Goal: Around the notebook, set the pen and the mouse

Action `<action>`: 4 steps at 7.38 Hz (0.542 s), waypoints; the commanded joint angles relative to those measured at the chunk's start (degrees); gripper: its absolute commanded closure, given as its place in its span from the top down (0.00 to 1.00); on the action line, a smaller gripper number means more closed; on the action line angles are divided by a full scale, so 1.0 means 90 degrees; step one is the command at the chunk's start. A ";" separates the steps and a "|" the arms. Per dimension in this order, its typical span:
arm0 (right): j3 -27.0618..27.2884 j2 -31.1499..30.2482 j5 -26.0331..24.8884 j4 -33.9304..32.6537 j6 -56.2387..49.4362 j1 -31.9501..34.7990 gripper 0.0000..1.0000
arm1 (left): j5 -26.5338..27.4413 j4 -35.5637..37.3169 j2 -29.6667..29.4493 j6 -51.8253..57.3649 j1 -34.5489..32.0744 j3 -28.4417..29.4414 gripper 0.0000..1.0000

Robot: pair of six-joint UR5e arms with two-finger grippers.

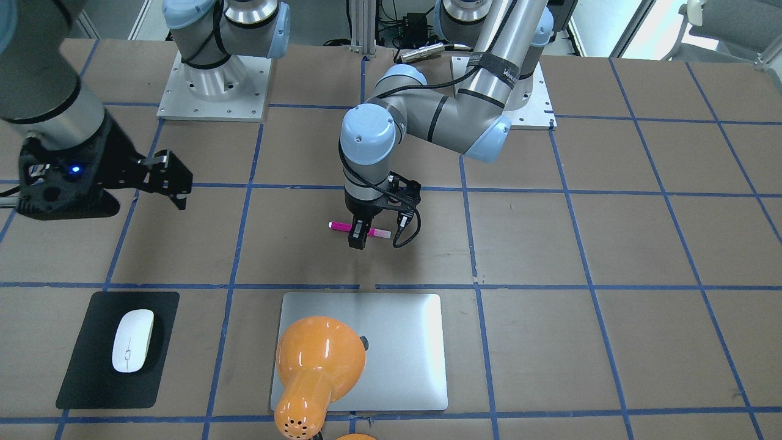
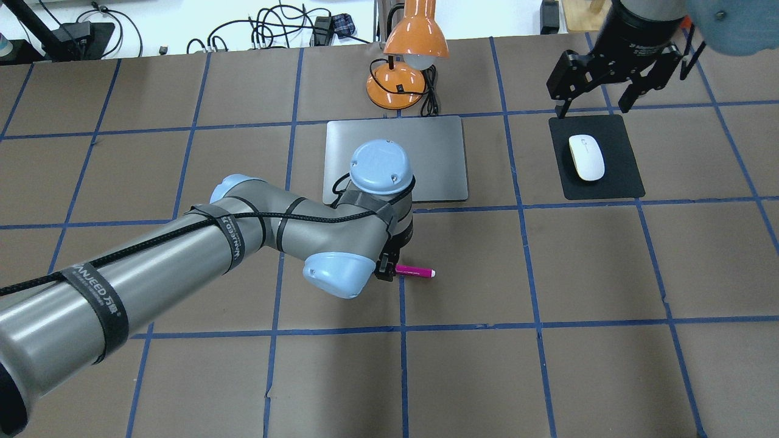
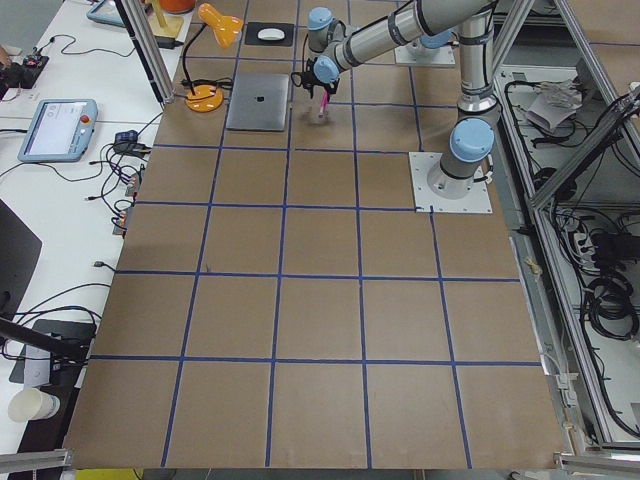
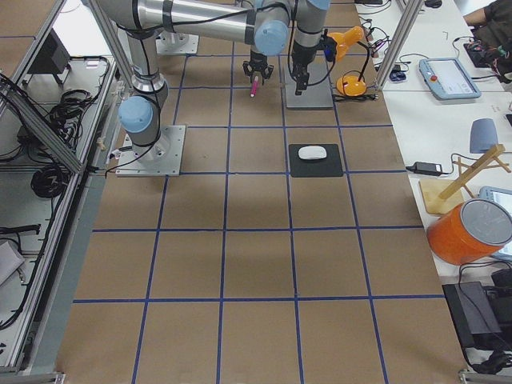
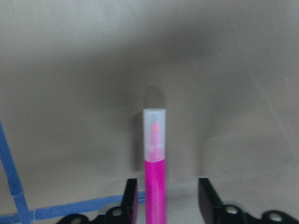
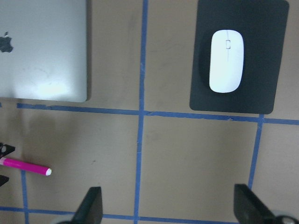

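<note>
The magenta pen lies level on the brown table, a short way from the notebook's edge on the robot's side. My left gripper stands over its middle, open. In the left wrist view the pen runs between the fingers, close against one finger and with a gap to the other. The white mouse rests on a black mat to the notebook's right. My right gripper hovers open just off the mat's near edge, holding nothing.
An orange desk lamp stands at the notebook's far edge, its shade over the slab and its cable trailing beside the base. Blue tape lines grid the brown table. Bare table spreads left of the notebook and in front of the pen.
</note>
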 commanded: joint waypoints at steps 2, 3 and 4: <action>-0.0039 -0.0211 -0.0081 -0.0018 0.0735 0.0278 1.00 | 0.0026 -0.1513 0.0955 0.4242 0.0347 0.0357 1.00; 0.0019 -0.0240 -0.0072 0.0107 0.0725 0.0015 1.00 | 0.0027 -0.1710 0.1326 0.5618 0.0628 0.0357 1.00; 0.0010 -0.0250 -0.0004 0.0079 0.0725 0.0003 1.00 | -0.0031 -0.2524 0.1775 0.6792 0.1095 0.0512 1.00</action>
